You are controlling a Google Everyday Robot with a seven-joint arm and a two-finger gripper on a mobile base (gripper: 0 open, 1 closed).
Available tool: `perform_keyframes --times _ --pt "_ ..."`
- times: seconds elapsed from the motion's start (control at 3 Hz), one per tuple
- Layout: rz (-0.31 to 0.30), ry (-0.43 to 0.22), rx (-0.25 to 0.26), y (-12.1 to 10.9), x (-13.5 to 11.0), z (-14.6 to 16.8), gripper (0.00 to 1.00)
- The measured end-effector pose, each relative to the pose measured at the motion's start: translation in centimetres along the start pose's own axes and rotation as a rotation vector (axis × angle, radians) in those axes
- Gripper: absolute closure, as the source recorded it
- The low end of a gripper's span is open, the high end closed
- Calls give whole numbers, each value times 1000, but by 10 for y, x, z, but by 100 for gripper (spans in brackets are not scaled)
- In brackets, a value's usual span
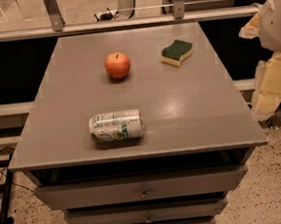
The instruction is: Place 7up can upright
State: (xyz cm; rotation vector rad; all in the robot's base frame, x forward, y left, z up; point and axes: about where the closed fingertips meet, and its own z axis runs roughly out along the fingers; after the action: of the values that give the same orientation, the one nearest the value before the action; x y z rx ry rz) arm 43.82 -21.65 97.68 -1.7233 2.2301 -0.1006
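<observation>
The 7up can [116, 125], silvery-white with green markings, lies on its side near the front edge of the grey table [191, 113], its long axis running left to right. My gripper [268, 101] hangs at the right edge of the view, beside and off the table's right side. It is far from the can and touches nothing on the table.
A red apple [117, 65] stands at the back middle of the table. A green and yellow sponge [177, 52] lies at the back right. Drawers [143, 188] sit below the table's front edge. A railing [121, 22] runs behind the table.
</observation>
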Motion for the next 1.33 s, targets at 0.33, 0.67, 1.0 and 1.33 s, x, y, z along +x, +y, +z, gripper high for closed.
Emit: perform_keyframes --times 0.33,0.67,1.0,1.33 --pt "0 0 0 0 0 0 0" --pt "-17 -38 -12 4 -26 7 0" --pt "-65 -123 -55 15 -94 24 0" --pt "-94 -186 -119 33 -173 46 0"
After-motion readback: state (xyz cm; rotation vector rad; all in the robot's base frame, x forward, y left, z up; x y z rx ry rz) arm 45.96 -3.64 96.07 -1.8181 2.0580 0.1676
